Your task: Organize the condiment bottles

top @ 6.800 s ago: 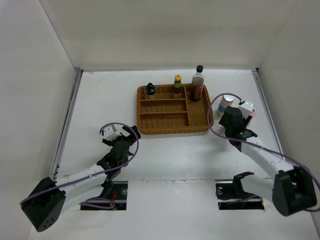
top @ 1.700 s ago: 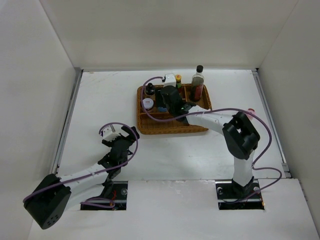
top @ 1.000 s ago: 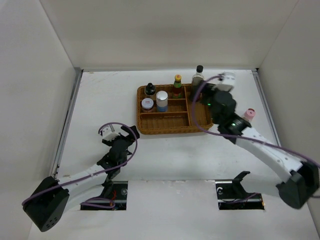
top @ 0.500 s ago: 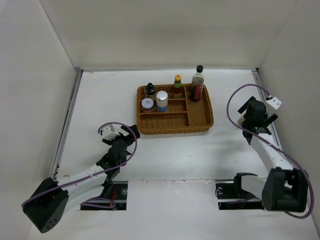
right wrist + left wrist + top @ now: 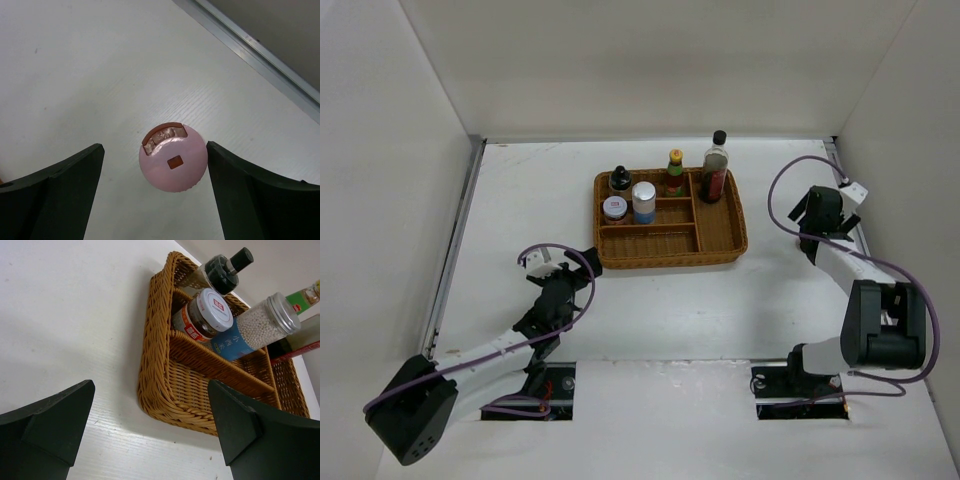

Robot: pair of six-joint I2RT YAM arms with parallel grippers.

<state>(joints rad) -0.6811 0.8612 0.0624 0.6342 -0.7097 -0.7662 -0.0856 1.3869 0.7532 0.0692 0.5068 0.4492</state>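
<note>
The right gripper (image 5: 154,146) is spread wide over the pink-lidded shaker (image 5: 173,158), one finger on each side and neither touching it. The shaker stands upright on the table (image 5: 75,60) by the right-hand rail (image 5: 260,55), well right of the wicker tray (image 5: 670,262). The tray's far part holds the squat black-capped bottle (image 5: 619,180), white-lidded jar (image 5: 614,208), blue-white cylinder (image 5: 643,202), yellow-capped bottle (image 5: 675,172) and tall dark-sauce bottle (image 5: 715,165). The left gripper (image 5: 150,390) hangs low near the tray's near left corner, released and holding nothing.
</note>
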